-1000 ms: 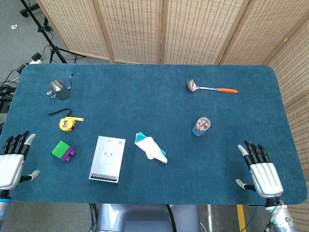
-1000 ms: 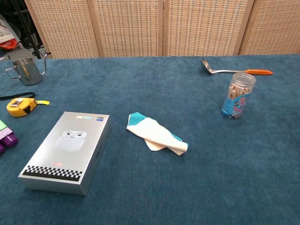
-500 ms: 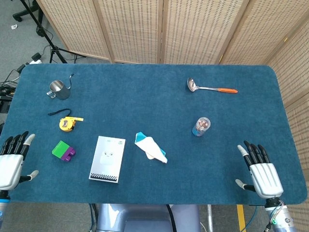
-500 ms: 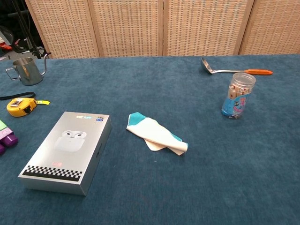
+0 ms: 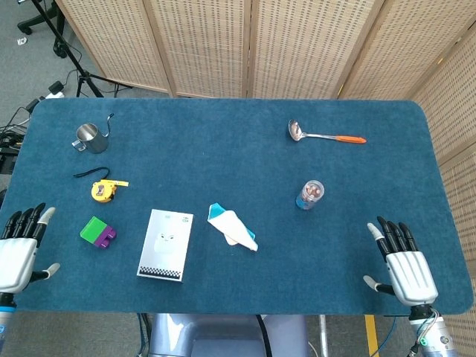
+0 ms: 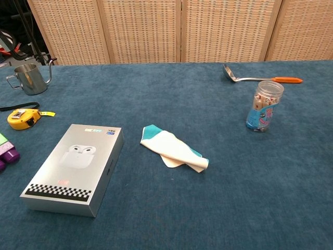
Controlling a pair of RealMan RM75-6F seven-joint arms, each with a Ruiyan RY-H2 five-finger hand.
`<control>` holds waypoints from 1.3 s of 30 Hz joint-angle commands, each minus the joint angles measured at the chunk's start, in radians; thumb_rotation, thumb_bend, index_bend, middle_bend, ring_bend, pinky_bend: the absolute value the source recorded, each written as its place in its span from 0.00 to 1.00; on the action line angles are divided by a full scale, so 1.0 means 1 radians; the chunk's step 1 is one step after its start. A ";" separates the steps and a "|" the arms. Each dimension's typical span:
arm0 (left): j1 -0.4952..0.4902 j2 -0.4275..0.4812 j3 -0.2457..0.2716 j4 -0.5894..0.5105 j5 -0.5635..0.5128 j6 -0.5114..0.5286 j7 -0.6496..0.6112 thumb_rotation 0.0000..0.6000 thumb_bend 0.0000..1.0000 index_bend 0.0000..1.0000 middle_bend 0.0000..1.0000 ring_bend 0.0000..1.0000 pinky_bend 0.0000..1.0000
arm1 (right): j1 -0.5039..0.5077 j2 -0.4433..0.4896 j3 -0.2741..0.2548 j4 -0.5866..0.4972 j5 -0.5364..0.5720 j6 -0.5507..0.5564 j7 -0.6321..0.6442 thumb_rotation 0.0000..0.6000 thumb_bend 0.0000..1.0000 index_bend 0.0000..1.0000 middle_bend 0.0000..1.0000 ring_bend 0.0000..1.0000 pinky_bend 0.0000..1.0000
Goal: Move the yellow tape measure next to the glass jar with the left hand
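Observation:
The yellow tape measure (image 5: 103, 191) (image 6: 23, 119) lies on the blue table at the left, with a black strap trailing behind it. The glass jar (image 5: 310, 195) (image 6: 264, 105) stands upright at the right of the table, with small things inside and a blue label. My left hand (image 5: 18, 249) hovers open at the table's near left edge, well short of the tape measure. My right hand (image 5: 404, 266) hovers open at the near right corner, below and right of the jar. The chest view shows neither hand.
A steel pitcher (image 5: 91, 138) stands at the far left. A green and purple block (image 5: 97, 232) lies near my left hand. A silver earbuds box (image 5: 166, 244), a white and teal cloth (image 5: 233, 227) and an orange-handled ladle (image 5: 324, 135) also lie on the table.
My left hand has not moved. Everything else stays where it was.

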 commanded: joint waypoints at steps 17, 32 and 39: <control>-0.095 0.080 -0.079 0.008 -0.095 -0.120 -0.009 1.00 0.11 0.00 0.00 0.00 0.00 | -0.002 0.007 0.012 0.001 0.025 -0.001 0.017 1.00 0.00 0.00 0.00 0.00 0.00; -0.382 0.093 -0.171 0.287 -0.385 -0.618 -0.114 1.00 0.13 0.00 0.00 0.00 0.00 | 0.008 -0.001 0.017 0.010 0.051 -0.028 0.009 1.00 0.00 0.00 0.00 0.00 0.00; -0.465 0.036 -0.176 0.403 -0.489 -0.706 -0.071 1.00 0.16 0.08 0.00 0.00 0.08 | 0.014 -0.014 0.020 0.019 0.060 -0.038 -0.009 1.00 0.00 0.00 0.00 0.00 0.00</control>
